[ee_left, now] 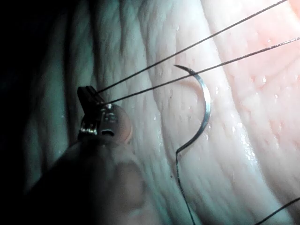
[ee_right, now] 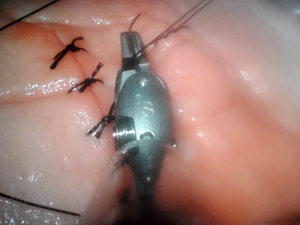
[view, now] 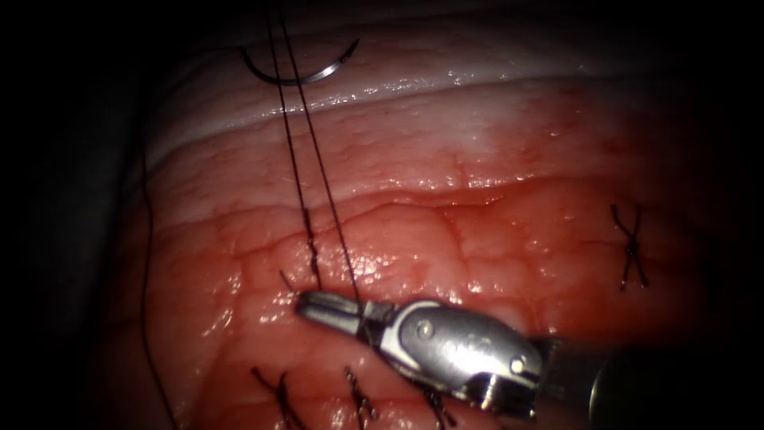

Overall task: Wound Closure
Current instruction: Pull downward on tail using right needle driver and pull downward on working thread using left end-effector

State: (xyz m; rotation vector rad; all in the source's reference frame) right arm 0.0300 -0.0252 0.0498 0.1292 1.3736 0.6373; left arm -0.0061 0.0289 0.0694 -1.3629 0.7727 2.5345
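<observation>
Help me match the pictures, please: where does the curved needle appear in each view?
Endoscope view: the needle lies free on the pale tissue at the top, behind the two taut strands of thread.
Left wrist view: the needle lies beside the left tool.
Right wrist view: I cannot find it.
Shared landmark: those two strands.

Markings on the right pincer's housing

Raised characters that looked like "IS" stood on the rounded metal housing of the right pincer (ee_right: 131,43) in the right wrist view, though they could not be read with certainty. In the endoscope view the same housing carried a faint engraved mark that was too small to read. No other text, number or brand could be read.
</observation>
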